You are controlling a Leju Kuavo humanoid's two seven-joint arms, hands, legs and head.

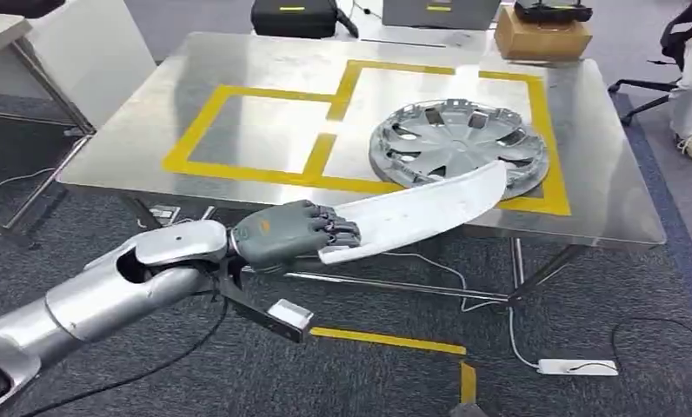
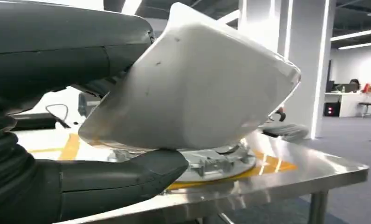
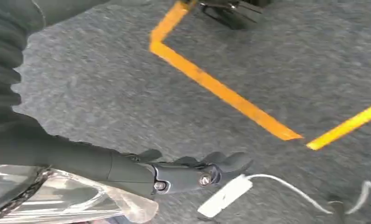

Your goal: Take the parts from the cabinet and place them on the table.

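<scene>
— What has your left hand got?

— My fingers are wrapped round the near end of a long white curved panel, some kind of body trim piece. In the left wrist view my thumb presses it from one side and the fingers clamp the other. From the hand the panel runs out toward two o'clock, and its far tip hangs over the near rim of the silver hubcap.

— Is it touching the hubcap?

— I cannot tell.

— Where is the hubcap?

— Flat on the steel table, in the right-hand box of the yellow tape outline, at about one o'clock from my hand.

— And your right hand?

— It hangs over grey carpet crossed by yellow floor tape, fingers loosely extended and slightly apart, holding nothing. A white power strip lies on the carpet beyond the fingertips.
</scene>
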